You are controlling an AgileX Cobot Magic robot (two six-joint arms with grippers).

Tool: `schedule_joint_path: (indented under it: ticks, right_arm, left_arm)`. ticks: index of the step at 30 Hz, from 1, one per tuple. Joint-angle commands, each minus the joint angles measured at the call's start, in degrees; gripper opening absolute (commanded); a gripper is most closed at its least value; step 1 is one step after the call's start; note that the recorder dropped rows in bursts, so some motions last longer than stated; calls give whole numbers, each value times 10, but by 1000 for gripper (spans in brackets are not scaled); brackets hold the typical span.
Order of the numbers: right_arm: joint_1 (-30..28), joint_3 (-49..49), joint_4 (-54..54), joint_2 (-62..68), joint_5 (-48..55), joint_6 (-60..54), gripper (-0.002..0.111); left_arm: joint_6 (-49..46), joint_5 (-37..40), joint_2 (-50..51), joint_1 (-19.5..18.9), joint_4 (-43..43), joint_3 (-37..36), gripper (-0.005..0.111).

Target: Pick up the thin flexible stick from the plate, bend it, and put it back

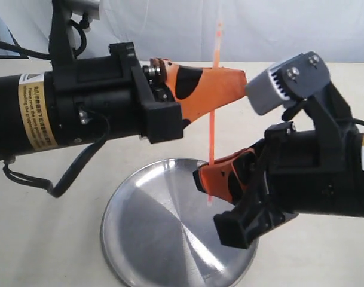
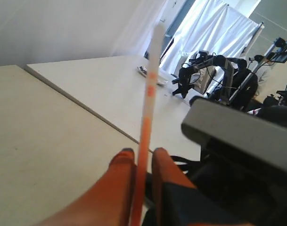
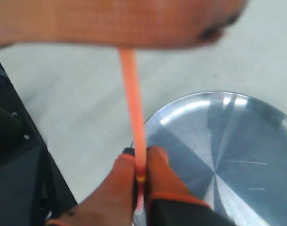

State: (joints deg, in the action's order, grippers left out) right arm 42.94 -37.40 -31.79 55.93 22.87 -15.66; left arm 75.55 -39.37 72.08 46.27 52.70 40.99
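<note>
Stick (image 1: 211, 128) upright, left hand (image 1: 228, 84) gripping above, right hand (image 1: 207, 178) below

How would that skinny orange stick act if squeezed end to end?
Probably bows rather than snaps: the stick is very thin for its length. Likely light, as two sets of jaws hold it upright above the plate. It might slip, each pinch being narrow.

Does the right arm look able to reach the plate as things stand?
Likely yes: nothing lies between the right gripper and the plate, but the left gripper also clamps the stick higher up and must release or follow.
</note>
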Motion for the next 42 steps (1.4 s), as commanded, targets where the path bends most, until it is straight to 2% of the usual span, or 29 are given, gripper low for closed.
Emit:
schedule_joint_path:
  ticks: [1,3,5,7,10,17,25,33,39,40,42]
  right_arm:
    - [-1,-1,-23,-41,-10,2,-1]
    - [-1,-1,-34,-50,-12,2,-1]
    - [-1,-1,-38,-55,-14,2,-1]
    - [-1,-1,-49,-55,-10,2,-1]
    - [-1,-1,-76,-55,0,2,-1]
    - [-1,-2,-151,-77,8,-33,-1]
    - [-1,-18,-153,-91,24,-39,-1]
    - [-1,-18,-144,-76,42,-70,-1]
    - [-1,-17,-118,-76,11,-86,-1]
    - [-1,-17,-111,-76,3,-86,0]
    - [-1,-17,-99,-74,-16,-86,10]
  left_arm:
    - [5,1,-5,2,4,2,37]
    - [5,1,-5,2,1,2,42]
    - [7,1,-4,2,1,2,40]
    - [7,0,-4,2,8,2,28]
    - [5,0,-4,2,28,2,-1]
    - [-1,44,-4,2,76,2,0]
    - [-1,55,-4,2,72,2,0]
    - [6,-33,-4,2,14,2,0]
    - [30,-31,-4,2,0,2,0]
    - [33,-31,-4,2,-3,2,0]
    - [35,-32,-4,2,-7,2,0]
